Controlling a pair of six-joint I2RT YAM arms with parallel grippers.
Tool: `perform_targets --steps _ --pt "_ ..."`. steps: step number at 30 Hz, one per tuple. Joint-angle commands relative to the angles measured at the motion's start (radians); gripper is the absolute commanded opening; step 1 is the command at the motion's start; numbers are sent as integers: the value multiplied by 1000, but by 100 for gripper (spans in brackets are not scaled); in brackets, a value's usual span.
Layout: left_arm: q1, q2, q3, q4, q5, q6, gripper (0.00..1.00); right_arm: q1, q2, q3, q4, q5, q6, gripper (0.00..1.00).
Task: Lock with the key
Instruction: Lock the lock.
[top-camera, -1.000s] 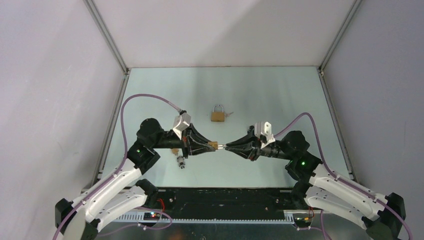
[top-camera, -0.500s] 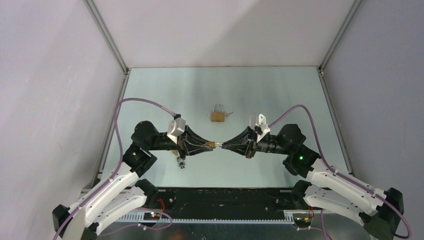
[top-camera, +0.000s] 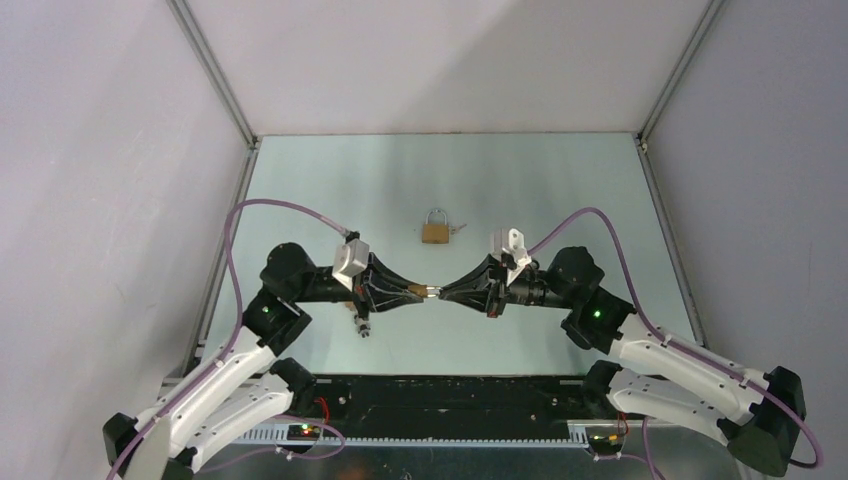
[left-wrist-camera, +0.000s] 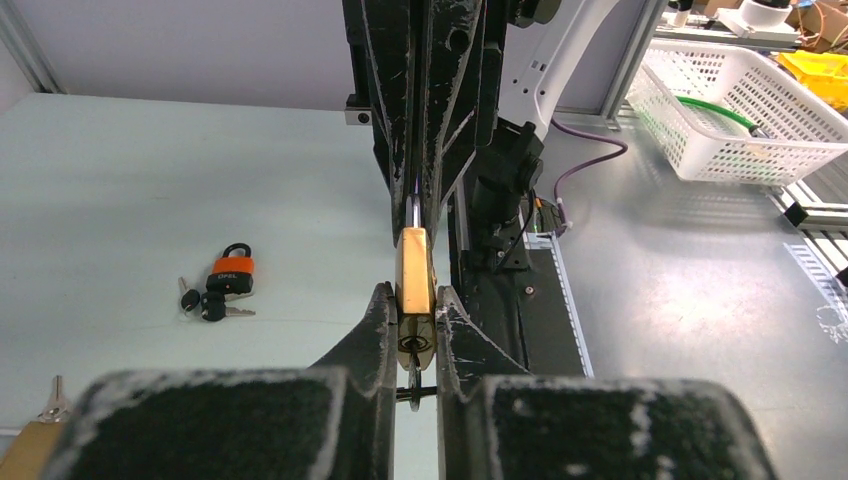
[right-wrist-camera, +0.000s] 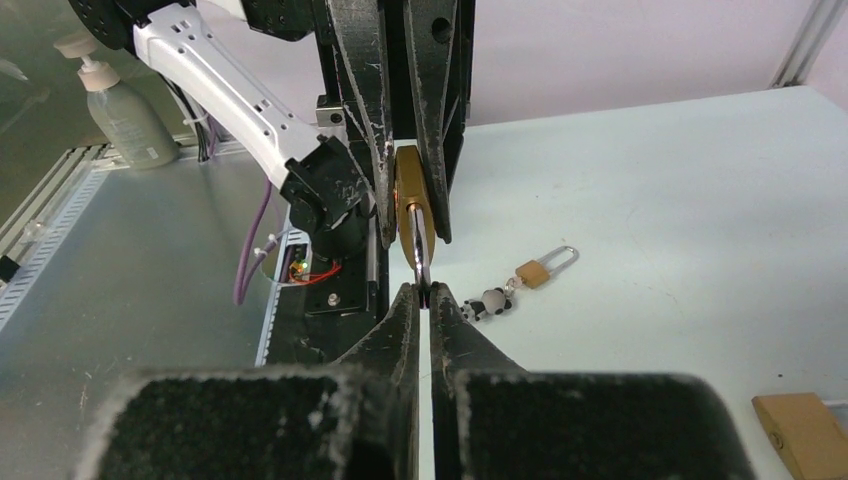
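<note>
Brass padlock (left-wrist-camera: 413, 285): flat gold-coloured body seen edge-on, a dark slot at its near end and a silver piece (right-wrist-camera: 420, 265) at the far end. It is held above the table (top-camera: 560, 180), between both arms. My left gripper (left-wrist-camera: 413, 302) is clamped on the body. My right gripper (right-wrist-camera: 421, 296) pinches the silver piece; key or shackle, cannot tell. The orange padlock (left-wrist-camera: 232, 270) on the table carries lettering too small to read.
</note>
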Motion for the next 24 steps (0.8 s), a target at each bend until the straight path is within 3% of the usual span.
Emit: perform_targets --steps 1,13,18,24 --pt "-41 54 39 65 -24 42 0 74 79 45 72 -11 -20 0" --pt "-86 153 21 66 -28 58 0 101 111 44 149 37 25 0" --pt "-84 126 22 68 -186 22 0 58 84 27 96 97 89 1" --pt "-69 86 38 67 -398 -77 0 -170 -62 -143 256 19 307 37"
